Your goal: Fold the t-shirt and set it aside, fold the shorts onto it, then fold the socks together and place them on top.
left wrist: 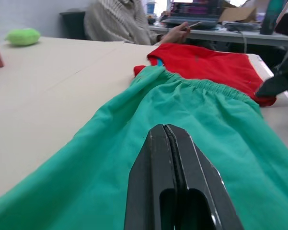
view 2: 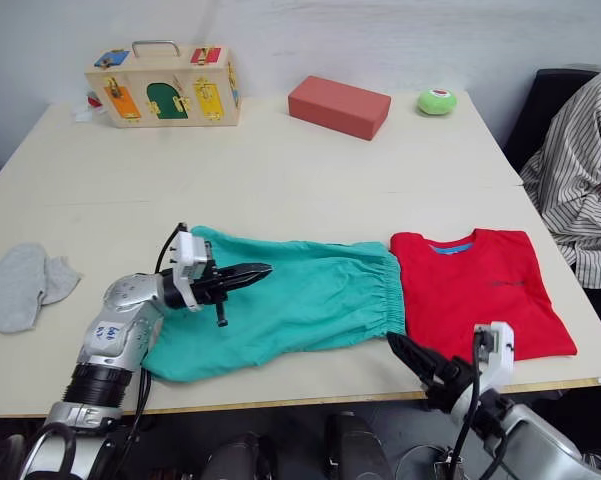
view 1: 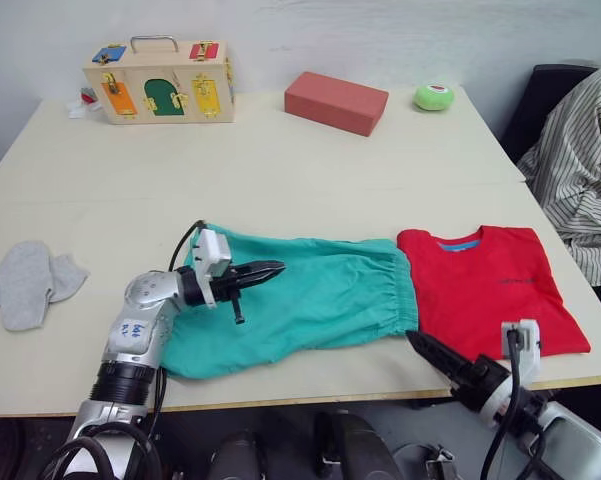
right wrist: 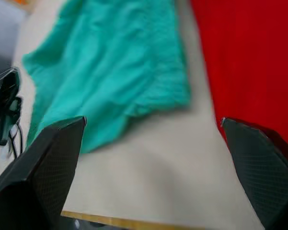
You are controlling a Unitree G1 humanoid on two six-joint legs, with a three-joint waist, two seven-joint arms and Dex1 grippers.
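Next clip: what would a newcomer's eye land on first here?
The teal-green shorts lie flat along the table's near edge, waistband meeting the folded red t-shirt to their right. The left gripper, jaws shut, sits over the shorts; the right gripper, jaws wide open, hovers near the table edge between both garments. The grey socks lie at far left.

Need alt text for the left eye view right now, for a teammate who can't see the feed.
Teal shorts lie flat on a pale table, waistband beside a folded red t-shirt. The left pincer, shut, hovers over the shorts; the right pincer, open, sits at the near edge. Grey socks lie far left; a person's striped sleeve shows right.
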